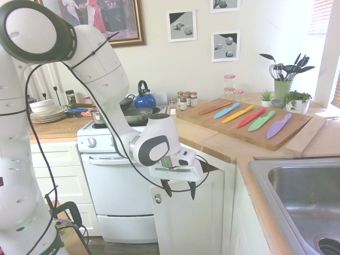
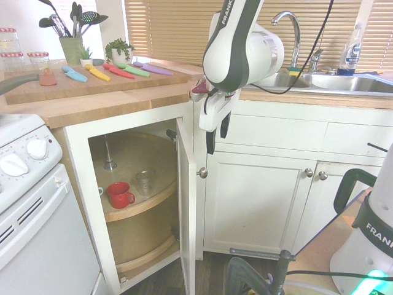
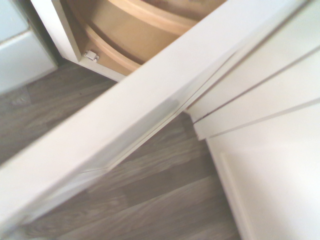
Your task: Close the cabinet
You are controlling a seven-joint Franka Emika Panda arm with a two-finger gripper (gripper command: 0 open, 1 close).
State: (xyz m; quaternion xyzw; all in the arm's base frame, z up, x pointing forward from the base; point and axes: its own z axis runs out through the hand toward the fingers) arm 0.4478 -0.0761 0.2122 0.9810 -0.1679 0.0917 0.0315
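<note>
Cabinet [image 2: 187,203] sits under the wooden table [image 2: 110,101], between the white oven [image 2: 37,209] and the sink base; its door stands open, swung out roughly square to the cabinet front, seen edge-on in the second exterior view; the small round silver knob [image 1: 158,198] faces the first exterior camera. Pincer [image 1: 179,187] hangs just above the door's top edge, near the free corner; the two dark fingers [image 2: 210,140] point down and stand apart, clamped on nothing; whether a fingertip touches the door cannot be told.

Inside the cabinet, a round wooden turntable shelf [image 2: 141,200] carries a red mug [image 2: 120,195] and a clear glass [image 2: 145,182], near each other; the lower shelf is cut off by the door and shadow.

Hidden or unclear: the wrist view is soft; it shows the door's top edge [image 3: 125,115] running diagonally, the curved shelf rim beyond and grey wood-look floor [image 3: 150,200] below; a small metal catch [image 3: 90,55] shows at the frame's foot. In the first exterior view the arm covers part of the oven front and the cabinet opening.

Writing: "FRANKA" reads on the arm base, cut off at the edge of the second exterior view; the dish-soap bottle [image 2: 354,46] by the sink has a label too small to read.

On the table, a cutting board [image 1: 249,122] bears coloured knives [image 1: 260,121] laid side by side.
</note>
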